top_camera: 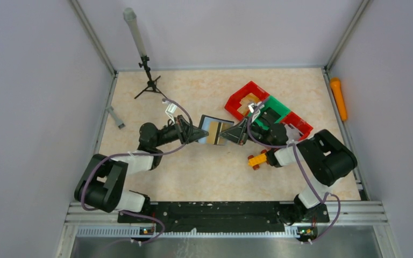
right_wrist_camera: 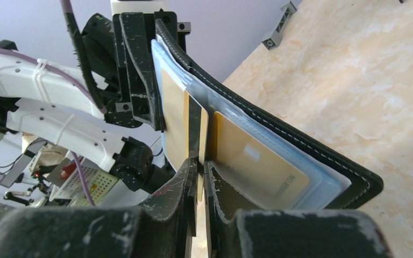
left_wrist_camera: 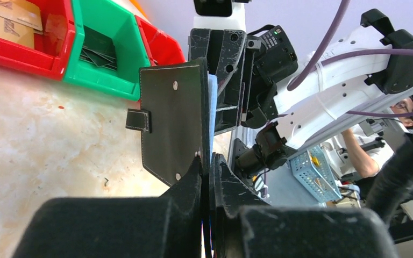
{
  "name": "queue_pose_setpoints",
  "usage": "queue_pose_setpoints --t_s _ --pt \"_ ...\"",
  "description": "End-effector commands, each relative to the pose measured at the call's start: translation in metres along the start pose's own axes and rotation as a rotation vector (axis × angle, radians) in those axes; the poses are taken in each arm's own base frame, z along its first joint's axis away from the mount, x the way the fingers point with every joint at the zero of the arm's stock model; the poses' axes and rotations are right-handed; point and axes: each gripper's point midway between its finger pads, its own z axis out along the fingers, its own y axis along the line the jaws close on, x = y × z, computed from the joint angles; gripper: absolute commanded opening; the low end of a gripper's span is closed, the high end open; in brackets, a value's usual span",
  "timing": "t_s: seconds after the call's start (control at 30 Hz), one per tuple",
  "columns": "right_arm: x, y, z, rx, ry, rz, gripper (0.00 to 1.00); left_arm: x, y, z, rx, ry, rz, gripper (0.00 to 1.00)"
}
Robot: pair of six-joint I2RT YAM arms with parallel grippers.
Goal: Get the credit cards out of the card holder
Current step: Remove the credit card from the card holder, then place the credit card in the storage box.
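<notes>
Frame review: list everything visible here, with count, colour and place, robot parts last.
card holder: 1, black, open, held mid-table between both grippers
gold cards: at least 2, gold, in the holder's clear pockets
red bins: 2, red, rear right, either side of the green one
green bin: 1, green, between the red bins
toy brick car: 1, yellow-orange, on the table by the right arm
orange cylinder: 1, orange, beyond the right rail
tripod: 1, black with a grey tube, rear left
table: 1, beige marbled
left gripper: 1, black, shut on the holder's edge
right gripper: 1, black, pinching a gold card
</notes>
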Motion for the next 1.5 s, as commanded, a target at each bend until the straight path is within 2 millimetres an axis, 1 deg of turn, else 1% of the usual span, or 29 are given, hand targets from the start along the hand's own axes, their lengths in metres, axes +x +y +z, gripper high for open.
queue_pose_setpoints --t_s 0.0,0.1,0.17,0.23,0.33,0.47,0.6,0.67,0.7,0.73,0.8,0.83,0.9,0.97,1.07,1.13,1.17,1.23,1.27,1.37,1.4,1.47 --pt "-0.010 0.012 0.001 -0.066 -0.027 -0.054 0.09 -0.010 -0.021 0.003 0.114 -0.012 0.045 0.00" --pt "-0.011 0.015 0.001 -0.077 -0.030 -0.057 0.12 -0.009 -0.022 0.004 0.132 -0.006 0.032 0.00" --pt "-0.011 0.017 0.001 -0.087 -0.032 -0.059 0.17 -0.009 -0.022 0.004 0.136 -0.005 0.028 0.00" --pt "-0.011 0.017 0.001 -0.086 -0.035 -0.058 0.24 -0.009 -0.023 0.004 0.141 -0.007 0.028 0.00" --pt "-0.011 0.017 0.001 -0.087 -0.034 -0.056 0.30 -0.009 -0.026 0.004 0.154 -0.009 0.031 0.00" --pt "-0.009 0.021 0.002 -0.108 -0.024 -0.051 0.29 -0.010 -0.031 0.003 0.182 -0.012 0.029 0.00" --pt "-0.007 0.032 0.005 -0.166 -0.004 -0.047 0.31 -0.009 -0.032 0.004 0.206 -0.010 0.017 0.00" --pt "-0.004 0.035 0.007 -0.178 0.009 -0.051 0.29 -0.009 -0.032 0.004 0.205 -0.007 0.016 0.00" --pt "-0.004 0.036 0.007 -0.180 0.014 -0.052 0.25 -0.009 -0.031 0.004 0.204 -0.007 0.017 0.00" --pt "-0.004 0.036 0.007 -0.178 0.015 -0.054 0.20 -0.009 -0.031 0.004 0.201 -0.007 0.018 0.00" --pt "-0.004 0.035 0.008 -0.171 0.015 -0.054 0.06 -0.009 -0.029 0.004 0.189 -0.007 0.020 0.00" --pt "-0.004 0.034 0.008 -0.166 0.014 -0.056 0.00 -0.009 -0.028 0.004 0.184 -0.007 0.024 0.00" --pt "-0.005 0.034 0.007 -0.160 0.009 -0.062 0.00 -0.009 -0.027 0.003 0.169 -0.012 0.039 0.00" --pt "-0.007 0.026 0.006 -0.126 0.000 -0.056 0.00 -0.013 -0.025 0.000 0.145 -0.028 0.061 0.00" --pt "-0.011 0.009 0.002 -0.052 -0.020 -0.040 0.00 -0.020 -0.019 -0.007 0.074 -0.067 0.105 0.00" --pt "-0.012 0.003 0.002 -0.030 -0.018 -0.036 0.00 -0.024 -0.010 -0.011 0.002 -0.083 0.125 0.00" --pt "-0.012 0.001 0.002 -0.015 -0.016 -0.038 0.00 -0.022 -0.002 -0.013 -0.045 -0.074 0.113 0.00" --pt "-0.012 -0.007 0.002 0.026 -0.011 -0.048 0.00 -0.024 0.006 -0.016 -0.116 -0.084 0.130 0.00" --pt "-0.013 -0.011 0.001 0.054 -0.010 -0.057 0.00 -0.024 0.014 -0.019 -0.170 -0.089 0.130 0.00" --pt "-0.015 -0.030 -0.003 0.163 0.000 -0.110 0.00 -0.030 0.049 -0.033 -0.414 -0.109 0.125 0.00" --pt "-0.017 -0.034 -0.004 0.198 0.005 -0.130 0.00 -0.031 0.054 -0.038 -0.459 -0.112 0.135 0.00" --pt "-0.024 -0.043 -0.009 0.287 0.013 -0.186 0.00 -0.034 0.052 -0.043 -0.480 -0.133 0.169 0.00"
